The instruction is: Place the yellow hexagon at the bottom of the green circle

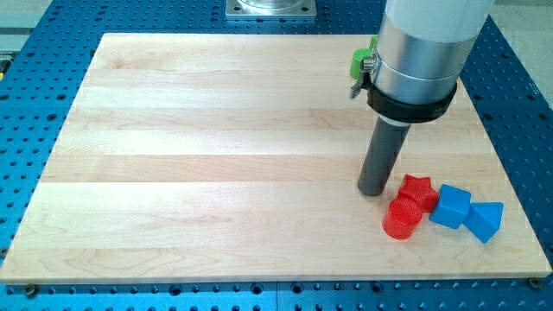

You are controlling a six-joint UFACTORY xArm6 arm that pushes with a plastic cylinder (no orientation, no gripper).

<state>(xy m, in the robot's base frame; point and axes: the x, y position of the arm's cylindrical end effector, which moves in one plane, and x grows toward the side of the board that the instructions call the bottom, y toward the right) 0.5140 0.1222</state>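
Note:
My tip point(373, 191) rests on the wooden board point(216, 155) at the view's right, just left of a red star block point(417, 189). A green block point(362, 60) peeks out at the view's top right, mostly hidden behind the arm's grey body point(423, 43); its shape cannot be made out. No yellow hexagon shows in the view; it may be hidden behind the arm.
A red cylinder point(402, 217) lies below the red star. A blue cube point(451, 206) and a blue triangular block point(486, 219) sit to their right, near the board's bottom right edge. A blue perforated table point(26, 104) surrounds the board.

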